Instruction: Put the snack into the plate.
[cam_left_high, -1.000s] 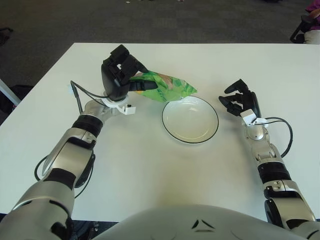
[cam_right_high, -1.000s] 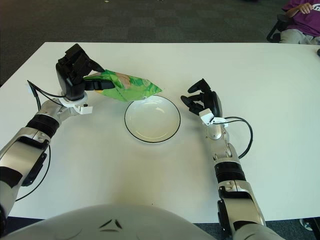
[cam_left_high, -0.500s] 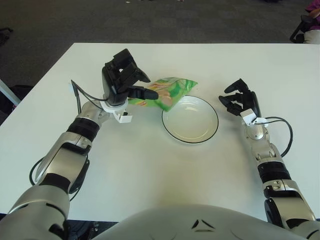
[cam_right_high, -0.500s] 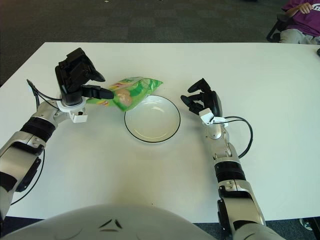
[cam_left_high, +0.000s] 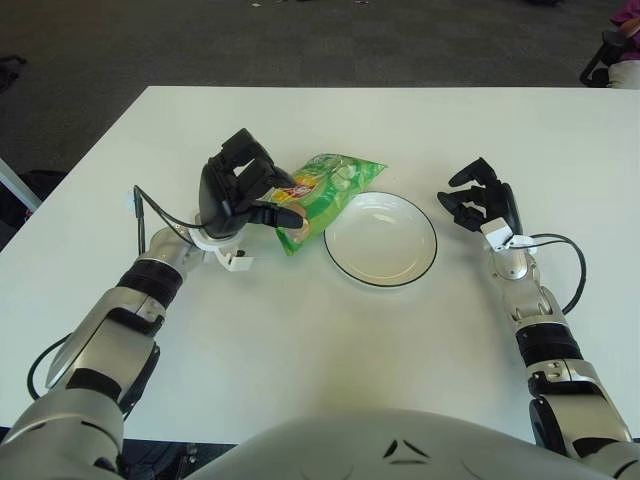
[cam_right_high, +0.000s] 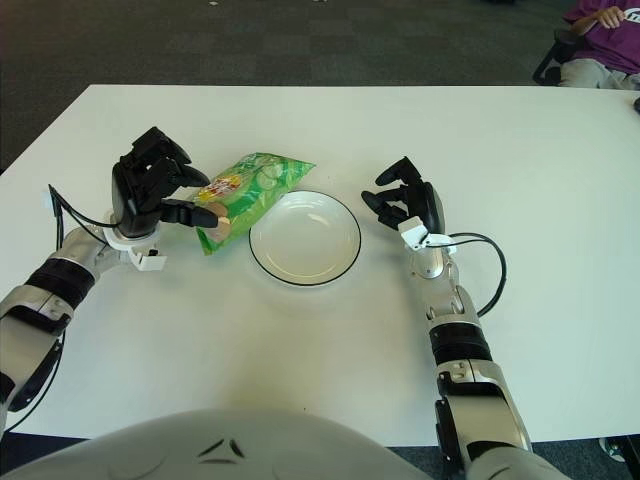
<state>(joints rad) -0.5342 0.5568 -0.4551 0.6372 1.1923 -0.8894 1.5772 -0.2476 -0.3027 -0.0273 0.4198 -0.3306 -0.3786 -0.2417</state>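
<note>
Left hand (cam_left_high: 243, 190) fingers curled around near end of green snack bag (cam_left_high: 322, 190); bag lies just left of white plate (cam_left_high: 380, 239) on desk (cam_left_high: 300, 330). Right hand (cam_left_high: 480, 205) right of plate, fingers loosely curled, empty.

Near end of snack bag (cam_left_high: 325, 190) covered by fingers (cam_left_high: 272, 215) of left robot hand (cam_left_high: 240, 192); contact between them not clear; palm of this robot hand hidden behind its own back; right robot hand (cam_right_high: 405, 205) shows fingers only from behind; counter (cam_left_high: 300, 330) near edge hidden by robot body; person in purple (cam_right_high: 603, 40) cut off by upper right corner.
</note>
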